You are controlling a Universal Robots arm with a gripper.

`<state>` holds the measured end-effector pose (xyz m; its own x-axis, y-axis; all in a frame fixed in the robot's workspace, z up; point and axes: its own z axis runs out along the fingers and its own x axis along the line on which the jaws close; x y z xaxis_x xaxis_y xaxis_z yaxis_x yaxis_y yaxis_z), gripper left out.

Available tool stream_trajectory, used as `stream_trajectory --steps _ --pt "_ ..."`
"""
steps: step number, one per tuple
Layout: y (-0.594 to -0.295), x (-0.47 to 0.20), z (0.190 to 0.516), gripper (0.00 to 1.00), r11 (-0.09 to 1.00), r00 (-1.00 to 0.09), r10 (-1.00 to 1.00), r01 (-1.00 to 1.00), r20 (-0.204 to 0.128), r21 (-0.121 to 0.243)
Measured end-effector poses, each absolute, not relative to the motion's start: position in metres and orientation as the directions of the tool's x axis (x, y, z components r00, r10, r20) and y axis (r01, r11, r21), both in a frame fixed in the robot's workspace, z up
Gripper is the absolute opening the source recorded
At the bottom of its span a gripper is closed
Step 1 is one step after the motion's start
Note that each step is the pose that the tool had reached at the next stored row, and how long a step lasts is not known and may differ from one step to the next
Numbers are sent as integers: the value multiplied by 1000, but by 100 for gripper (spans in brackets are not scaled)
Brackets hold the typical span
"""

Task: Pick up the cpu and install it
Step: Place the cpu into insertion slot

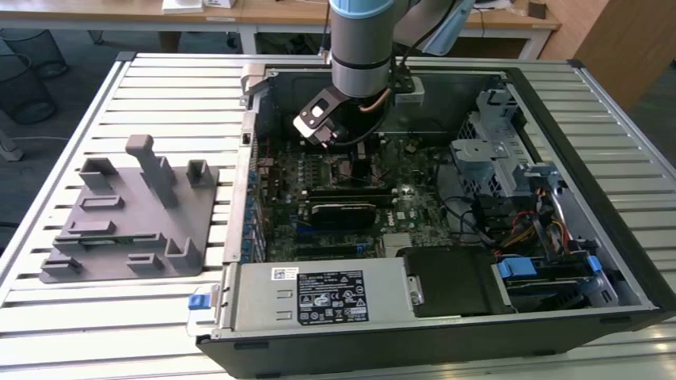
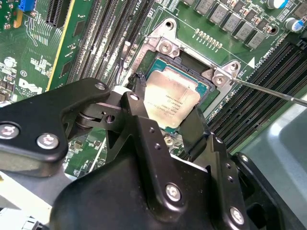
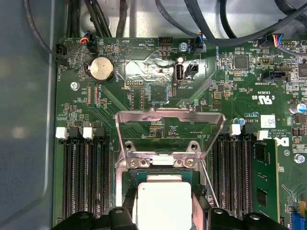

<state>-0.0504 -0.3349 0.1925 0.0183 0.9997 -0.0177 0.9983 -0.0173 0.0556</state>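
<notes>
My arm point(image 1: 365, 39) drops nearly straight down into the open computer case point(image 1: 625, 229) on the slatted surface point(image 1: 169, 79), with the wrist hanging over the motherboard point(image 1: 412, 215). My claw point(image 2: 167, 109) points down at the socket point(image 2: 184, 68), and its fingers point(image 2: 139, 103) are clamped against two opposite edges of the cpu point(image 2: 175, 96). The cpu lies flat and level inside the socket. In the first wrist view, the metal retention frame point(image 3: 170, 117) stands swung up and open.

The arm point(image 1: 362, 43) is a silver-grey cylinder with pale blue cap and black band, an orange cable point(image 1: 372, 101) beside it. The gripper point(image 2: 165, 108) is matte black, its linkage plates studded with silver screws point(image 2: 173, 192).
</notes>
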Motion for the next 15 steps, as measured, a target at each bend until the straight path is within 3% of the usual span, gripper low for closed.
stream_trajectory --steps 15 --pt "-335 -50 195 61 -17 18 1000 998 -18 56"
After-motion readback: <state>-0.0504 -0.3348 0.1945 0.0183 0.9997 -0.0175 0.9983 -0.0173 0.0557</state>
